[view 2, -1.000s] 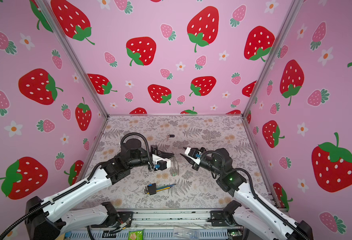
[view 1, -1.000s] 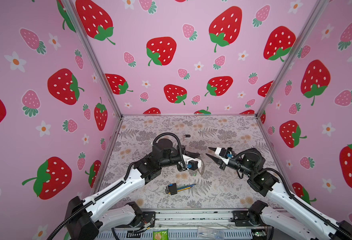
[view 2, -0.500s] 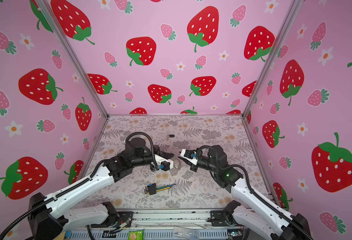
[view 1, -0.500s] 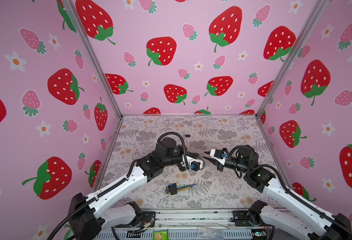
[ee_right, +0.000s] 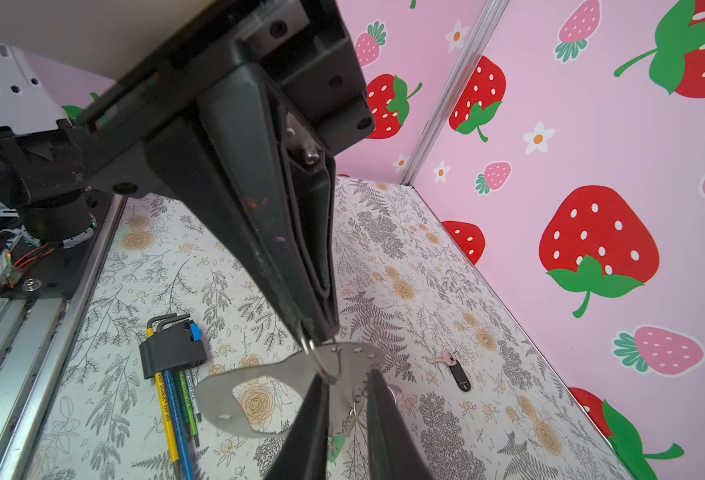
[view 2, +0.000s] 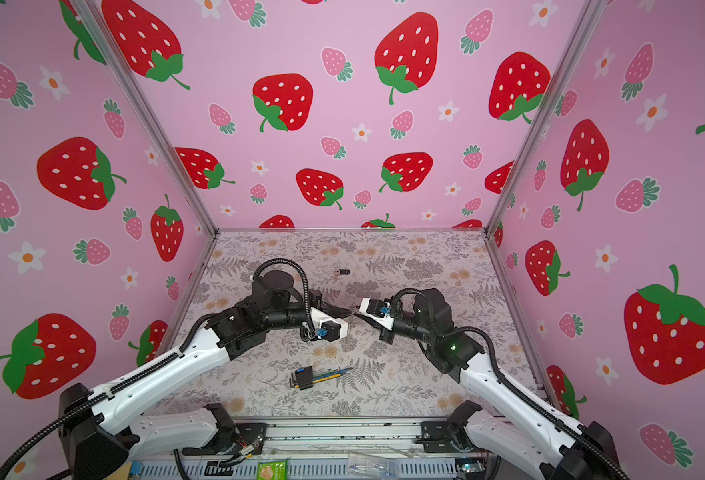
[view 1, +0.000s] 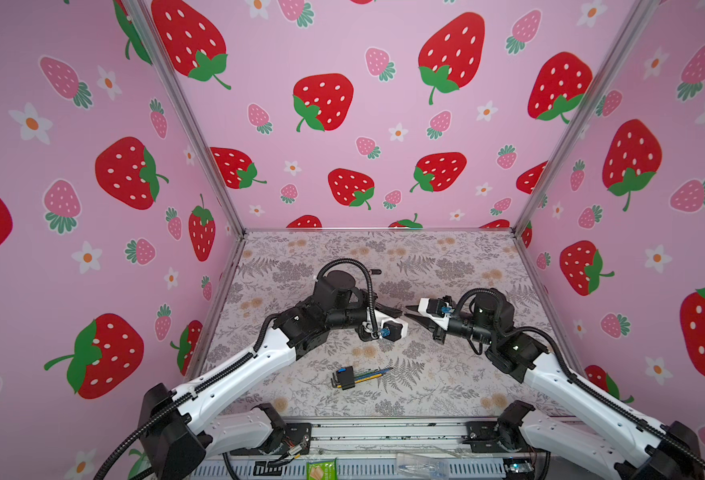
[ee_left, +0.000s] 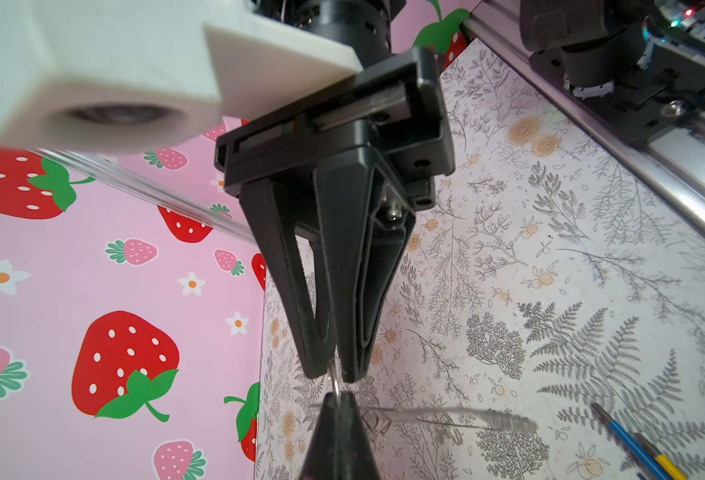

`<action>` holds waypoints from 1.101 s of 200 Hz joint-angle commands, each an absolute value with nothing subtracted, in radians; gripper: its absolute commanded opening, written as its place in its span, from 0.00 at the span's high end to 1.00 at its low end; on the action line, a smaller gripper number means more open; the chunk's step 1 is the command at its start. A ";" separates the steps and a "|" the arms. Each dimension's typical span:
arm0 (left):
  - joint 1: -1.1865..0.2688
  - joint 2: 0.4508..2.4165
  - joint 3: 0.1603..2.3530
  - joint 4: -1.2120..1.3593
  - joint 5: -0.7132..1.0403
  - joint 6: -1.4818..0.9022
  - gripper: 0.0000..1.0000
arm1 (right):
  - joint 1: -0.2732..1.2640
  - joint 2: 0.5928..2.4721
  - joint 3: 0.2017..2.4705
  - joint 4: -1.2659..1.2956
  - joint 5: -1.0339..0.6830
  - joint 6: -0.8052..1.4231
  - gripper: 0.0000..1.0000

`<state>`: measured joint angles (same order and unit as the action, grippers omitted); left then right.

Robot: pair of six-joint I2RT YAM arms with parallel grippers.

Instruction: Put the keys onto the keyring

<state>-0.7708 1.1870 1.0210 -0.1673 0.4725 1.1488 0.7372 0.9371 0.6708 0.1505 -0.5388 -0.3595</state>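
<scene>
My left gripper [ee_left: 338,399] is shut on a small metal ring [ee_left: 336,384] of the keyring [ee_right: 288,368], a flat silvery plate with a hole that hangs above the table. My right gripper [ee_right: 348,382] meets it tip to tip, in both top views [view 1: 409,312] [view 2: 357,312]. Its fingers [ee_right: 384,415] stand a little apart around the ring and the plate's end. A bit of a bright green tag [ee_right: 336,444] shows between them, under the plate. The key with the black tag [ee_right: 454,370] lies alone on the table further back [view 1: 375,272].
A bundle of coloured hex wrenches [view 1: 355,376] in a black-and-blue holder lies on the floral table [view 1: 446,374] in front of the grippers. Pink strawberry walls close in the left, right and back. A metal rail [view 1: 384,432] runs along the front edge.
My right gripper has moved left up to the left gripper's tip and its jaws have narrowed. The left gripper has kept its hold on the ring and barely moved.
</scene>
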 commanded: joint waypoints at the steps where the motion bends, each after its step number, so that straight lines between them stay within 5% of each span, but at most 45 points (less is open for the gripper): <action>1: -0.775 1.195 1.081 -0.202 0.517 1.160 1.00 | 0.739 0.933 0.698 0.169 -0.571 -0.354 0.81; 135: -0.761 1.239 1.140 -0.283 0.540 1.108 1.00 | 0.747 0.930 0.687 0.181 -0.579 -0.331 0.94; 159: -0.710 1.223 1.114 -0.214 0.585 1.003 0.80 | 0.747 0.919 0.657 0.235 -0.559 -0.286 0.95; 220: -0.560 1.122 0.891 0.149 0.788 0.659 0.77 | 0.745 0.963 0.643 0.382 -0.615 -0.154 0.96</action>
